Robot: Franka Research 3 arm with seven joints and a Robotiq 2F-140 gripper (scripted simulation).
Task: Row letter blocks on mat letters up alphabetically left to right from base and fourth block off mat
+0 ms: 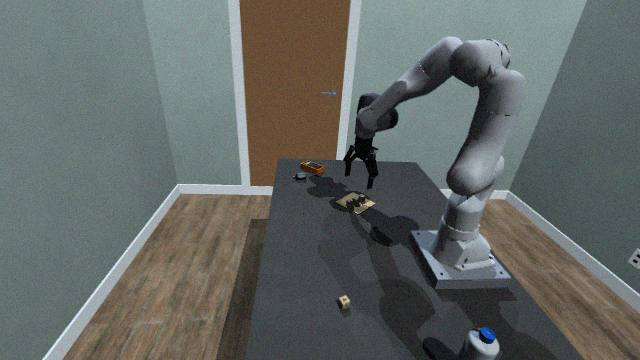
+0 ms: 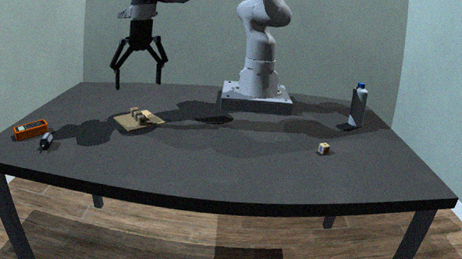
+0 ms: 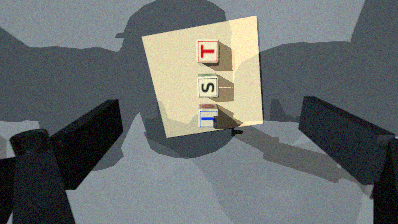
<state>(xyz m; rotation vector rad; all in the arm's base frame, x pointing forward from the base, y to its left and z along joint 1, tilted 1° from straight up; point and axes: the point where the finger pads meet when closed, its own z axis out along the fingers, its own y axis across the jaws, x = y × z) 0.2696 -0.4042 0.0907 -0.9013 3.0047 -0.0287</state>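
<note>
The tool (image 2: 137, 78) hangs high above the dark bench (image 2: 229, 172), its black fingers spread to their widest with nothing between them. Directly below it lies the mat (image 3: 175, 85), a thin, flat, tan square with a matte, card-like face. On the mat three small pale cubes stand in a straight row, close together: the T block (image 3: 207, 51) in red, the S block (image 3: 208, 86) in black, and a blue-lettered block (image 3: 207, 119) at the mat's edge, whose letter is an I. The fourth block (image 2: 323, 148), a wooden-looking cube, sits on the bare bench well apart from mat and tool.
</note>
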